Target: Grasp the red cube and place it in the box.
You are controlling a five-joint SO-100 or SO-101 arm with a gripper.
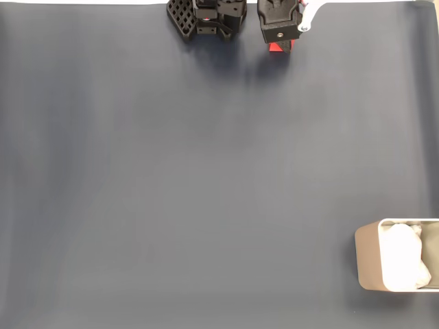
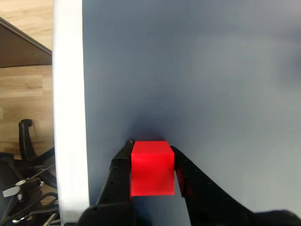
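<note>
Hand (image 2: 151, 157) clamped on the red cube (image 2: 151, 167), both fingers (image 2: 120, 169) against its sides.

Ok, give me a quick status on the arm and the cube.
Gripper shut on the red cube at the mat's far edge. Box at the fixed view's lower right. Nothing between them.

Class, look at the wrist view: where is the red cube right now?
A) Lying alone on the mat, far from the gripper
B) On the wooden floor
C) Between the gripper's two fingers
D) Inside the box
C: in the wrist view the red cube sits between the two black fingers of the gripper, flanked on both sides.
</note>
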